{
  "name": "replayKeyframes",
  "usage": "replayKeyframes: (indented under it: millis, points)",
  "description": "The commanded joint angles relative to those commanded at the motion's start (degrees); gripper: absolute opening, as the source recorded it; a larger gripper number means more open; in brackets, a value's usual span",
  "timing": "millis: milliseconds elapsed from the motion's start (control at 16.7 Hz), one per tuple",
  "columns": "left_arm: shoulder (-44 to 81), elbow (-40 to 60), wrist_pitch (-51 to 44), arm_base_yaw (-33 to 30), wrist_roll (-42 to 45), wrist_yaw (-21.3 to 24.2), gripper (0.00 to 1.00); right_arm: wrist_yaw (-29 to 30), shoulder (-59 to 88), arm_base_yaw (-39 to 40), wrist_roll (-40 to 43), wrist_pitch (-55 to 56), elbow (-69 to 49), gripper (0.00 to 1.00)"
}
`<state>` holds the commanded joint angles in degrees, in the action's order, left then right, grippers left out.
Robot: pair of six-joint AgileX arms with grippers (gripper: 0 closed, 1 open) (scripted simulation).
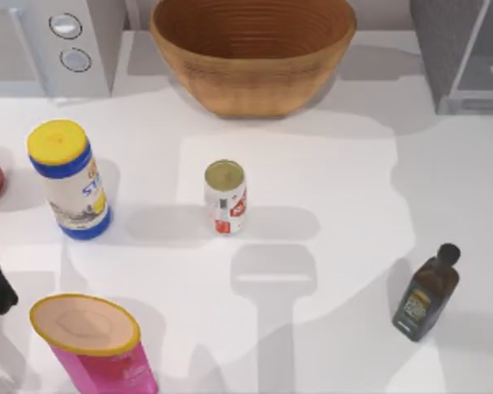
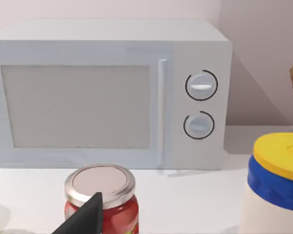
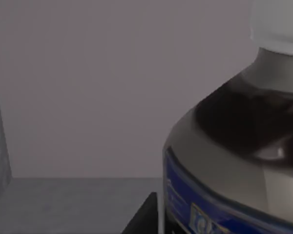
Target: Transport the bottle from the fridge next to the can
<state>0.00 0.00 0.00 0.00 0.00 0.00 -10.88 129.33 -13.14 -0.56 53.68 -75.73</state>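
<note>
The bottle is seen very close in the right wrist view, standing inside the fridge at the desk's far right corner. Whether the right pincer is apart or clamped cannot be told. The body looks smooth, rigid and probably slippery, so a hold on the labelled middle is judged safest. The can stands near the desk's centre. The left gripper is parked at the left edge.

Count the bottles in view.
2: the bottle, white-capped, inside the fridge, close up in the right wrist view; a smaller dark black-capped bottle on the table's right side. Others may be hidden.
</note>
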Motion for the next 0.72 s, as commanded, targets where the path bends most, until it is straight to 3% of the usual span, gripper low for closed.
replayKeyframes:
  millis: [360,720]
  points:
    - [0.0,0.0,0.0,0.0,0.0,0.0,1.0,-0.1,-5.47,0.01,-0.06,-7.79,-2.19,0.0]
    - [0.0,0.0,0.0,0.0,0.0,0.0,1.0,-0.23,-6.28,-0.15,-0.16,-7.55,-1.3,0.0]
